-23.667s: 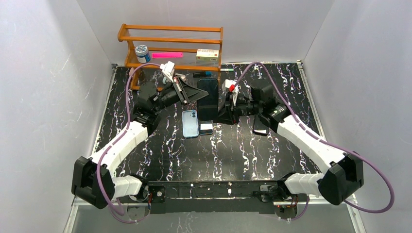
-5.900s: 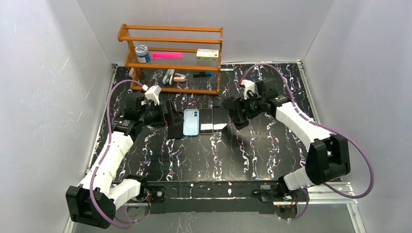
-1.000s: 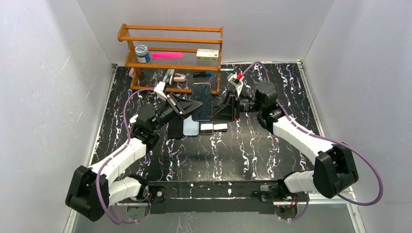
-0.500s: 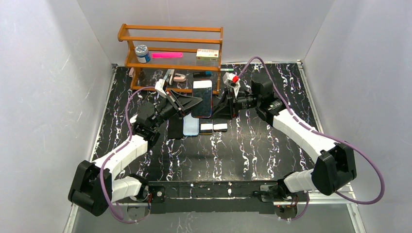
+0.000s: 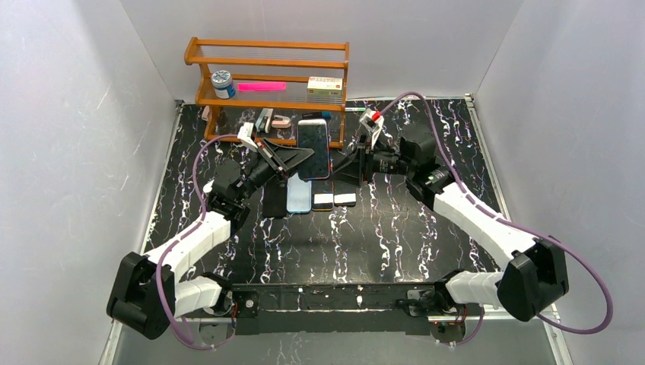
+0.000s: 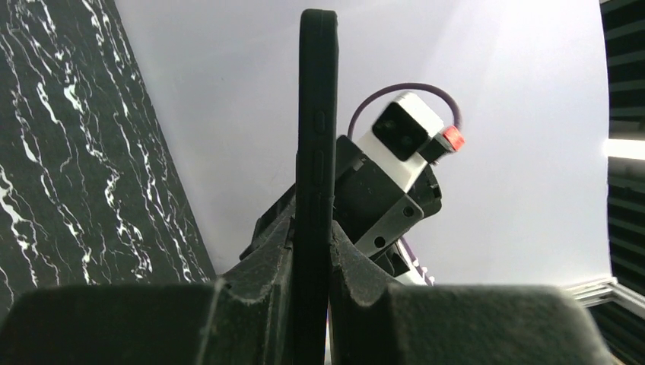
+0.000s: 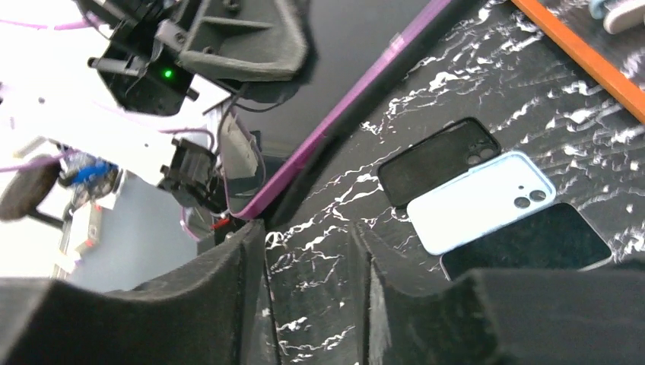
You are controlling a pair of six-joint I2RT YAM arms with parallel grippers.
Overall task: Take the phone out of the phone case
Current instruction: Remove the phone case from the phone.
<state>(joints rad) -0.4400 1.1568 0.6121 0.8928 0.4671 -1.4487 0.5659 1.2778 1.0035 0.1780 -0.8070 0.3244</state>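
A phone with a purple rim, in a black case (image 5: 313,148), is held upright above the table in front of the shelf. My left gripper (image 5: 293,161) is shut on its left edge. In the left wrist view the case (image 6: 316,137) stands edge-on between the jaws of my left gripper (image 6: 312,228). My right gripper (image 5: 342,169) is open just off the phone's right side. In the right wrist view the purple rim (image 7: 335,114) ends just above the left fingertip of my right gripper (image 7: 308,243), and only table shows between the jaws.
An empty black case (image 5: 274,199), a light blue case (image 5: 299,194) and two more phones (image 5: 323,199) lie in a row under the held phone. They also show in the right wrist view (image 7: 479,201). A wooden shelf (image 5: 266,72) with small items stands at the back.
My left gripper has lifted the cased phone a little higher and further back toward the shelf. My right gripper stays close at the phone's right edge.
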